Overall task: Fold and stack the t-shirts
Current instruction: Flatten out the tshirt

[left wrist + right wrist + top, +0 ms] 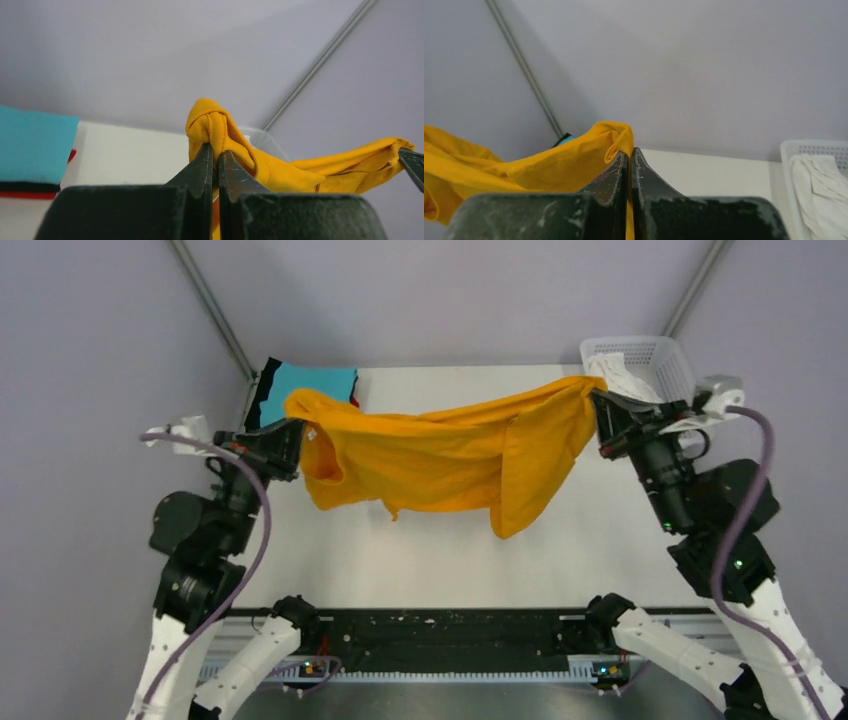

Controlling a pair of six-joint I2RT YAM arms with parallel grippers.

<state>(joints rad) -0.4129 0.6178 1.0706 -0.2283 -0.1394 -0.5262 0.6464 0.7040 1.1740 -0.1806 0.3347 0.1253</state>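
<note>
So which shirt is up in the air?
The orange-yellow t-shirt. The left fingers and right fingers pinch it, stretched between them; the cyan one lies folded flat, the white one sits in the basket.

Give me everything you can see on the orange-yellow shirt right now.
The orange-yellow t-shirt is plain soft cloth, wrinkled and unfolded. It hangs stretched between both arms above the table, sagging in the middle, with one flap drooping lower near the right end. The left gripper and the right gripper each pinch one end, fingers shut on bunched fabric. Whether its lowest fold touches the table is unclear.
</note>
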